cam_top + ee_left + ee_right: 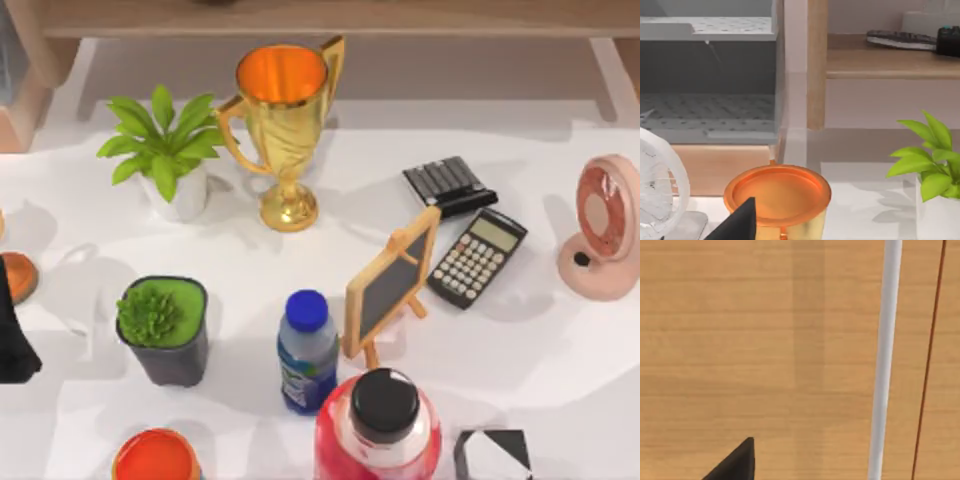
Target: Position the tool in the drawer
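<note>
Left hand [12, 335] cut off at table's left edge, grip state unreadable.

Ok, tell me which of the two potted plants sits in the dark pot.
The short spiky plant near the table's left front, in a dark grey pot. The other, a leafy plant beside the gold trophy, stands in a white pot.

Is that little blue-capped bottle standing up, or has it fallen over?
Standing up. From above, the bottle shows its blue cap over the label, its base on the white table, between the dark plant pot and the small chalkboard.
</note>
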